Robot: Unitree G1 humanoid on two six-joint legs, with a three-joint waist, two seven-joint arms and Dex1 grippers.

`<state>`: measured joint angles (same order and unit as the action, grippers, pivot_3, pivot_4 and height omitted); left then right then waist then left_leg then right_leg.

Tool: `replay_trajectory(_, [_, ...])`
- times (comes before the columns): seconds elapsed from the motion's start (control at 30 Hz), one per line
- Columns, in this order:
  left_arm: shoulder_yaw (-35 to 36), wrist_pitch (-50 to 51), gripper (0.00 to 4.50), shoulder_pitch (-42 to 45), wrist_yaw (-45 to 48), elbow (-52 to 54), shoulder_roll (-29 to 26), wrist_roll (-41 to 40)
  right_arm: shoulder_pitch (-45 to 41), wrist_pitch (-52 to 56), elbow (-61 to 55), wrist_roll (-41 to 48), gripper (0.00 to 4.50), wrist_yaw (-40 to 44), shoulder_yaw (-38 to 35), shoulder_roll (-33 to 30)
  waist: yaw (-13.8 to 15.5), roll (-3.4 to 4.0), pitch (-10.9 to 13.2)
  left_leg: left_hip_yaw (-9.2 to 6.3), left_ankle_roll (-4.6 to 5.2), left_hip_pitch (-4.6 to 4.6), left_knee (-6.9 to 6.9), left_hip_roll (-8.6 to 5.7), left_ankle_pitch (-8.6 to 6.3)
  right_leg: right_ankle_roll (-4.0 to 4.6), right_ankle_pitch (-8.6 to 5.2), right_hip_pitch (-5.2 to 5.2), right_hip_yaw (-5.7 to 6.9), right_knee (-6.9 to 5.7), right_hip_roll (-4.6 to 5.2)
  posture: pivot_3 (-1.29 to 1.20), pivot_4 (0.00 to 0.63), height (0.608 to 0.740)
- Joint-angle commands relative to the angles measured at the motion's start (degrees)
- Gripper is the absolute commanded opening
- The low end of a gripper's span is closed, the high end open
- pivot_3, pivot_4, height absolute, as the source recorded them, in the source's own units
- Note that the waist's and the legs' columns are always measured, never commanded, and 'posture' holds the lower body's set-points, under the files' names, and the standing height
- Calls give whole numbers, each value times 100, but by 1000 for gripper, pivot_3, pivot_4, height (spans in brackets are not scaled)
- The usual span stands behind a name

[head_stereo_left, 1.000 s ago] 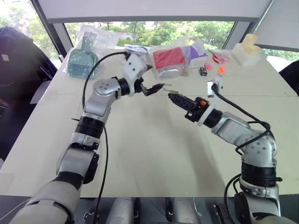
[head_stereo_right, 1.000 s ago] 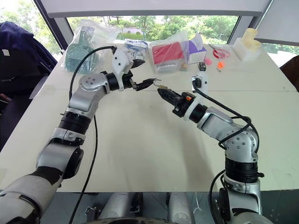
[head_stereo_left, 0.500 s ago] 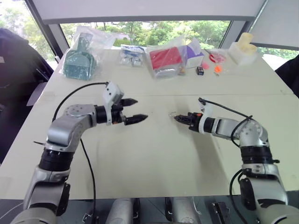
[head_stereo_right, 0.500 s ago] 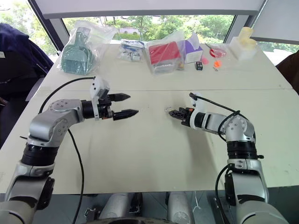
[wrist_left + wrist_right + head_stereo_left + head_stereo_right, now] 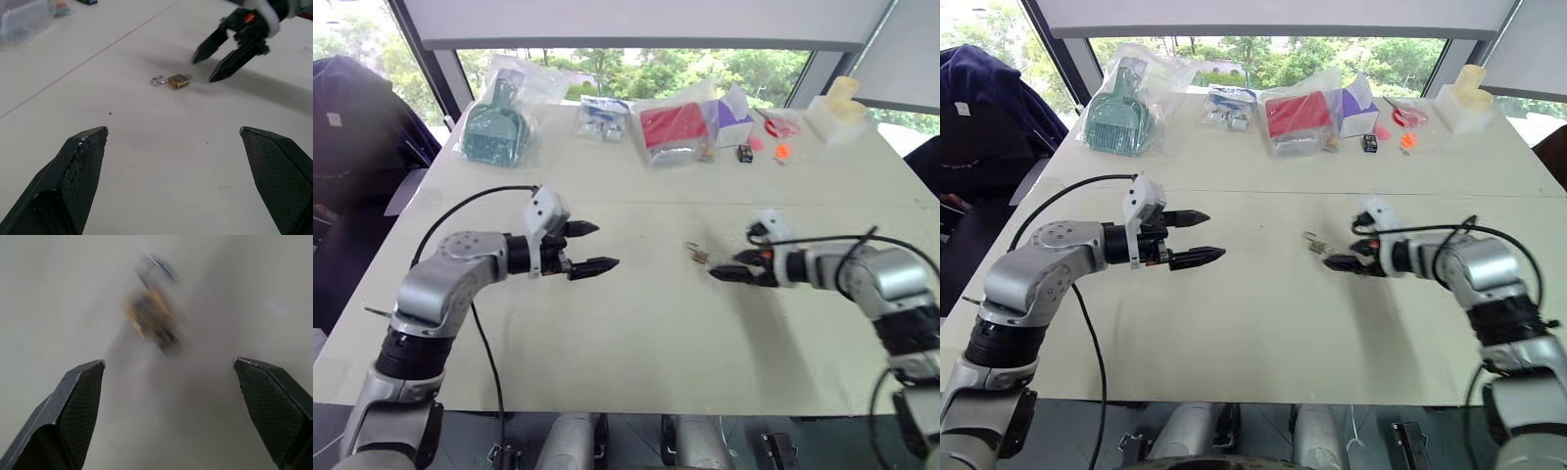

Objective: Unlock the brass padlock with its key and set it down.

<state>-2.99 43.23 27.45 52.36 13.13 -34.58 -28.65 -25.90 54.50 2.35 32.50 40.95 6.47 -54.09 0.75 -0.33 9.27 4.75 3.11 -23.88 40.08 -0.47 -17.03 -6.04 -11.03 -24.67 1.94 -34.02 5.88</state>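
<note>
The right hand (image 5: pixel 732 266) is hovering low over the counter (image 5: pixel 636 333), fingers spread wide and gripping nothing, pointing at the brass padlock (image 5: pixel 698 256). The padlock is lying just beyond its fingertips, shackle swung open. The left hand (image 5: pixel 592 247) is pointing level toward the padlock from well apart, gaping wide and empty.

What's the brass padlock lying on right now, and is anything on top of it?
The brass padlock lies on the bare white table, shackle swung open, with nothing on top. The right gripper sits just beside it, jaws open, not touching. Its underside is hidden.
</note>
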Motion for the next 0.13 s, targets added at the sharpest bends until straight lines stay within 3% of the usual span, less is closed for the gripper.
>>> replay_trajectory(0.03, [112, -13, 4500, -71, -47, 174, 19, -135, 956, -410, -1127, 44, 4418, 187, -1025, -357, -4, 0, 0, 1, 0, -2, -2, 0, 0, 0, 0, -4, -1, -1, 2, 0, 150, 740])
replay_trajectory(0.13, [13, 82, 4500, -64, -130, 191, 81, -139, 1935, -222, -2042, 824, 4418, 42, -2339, 157, 1, 0, 0, -1, -5, -3, -7, 15, 2, -1, 0, -9, -1, -5, -1, 0, 150, 740])
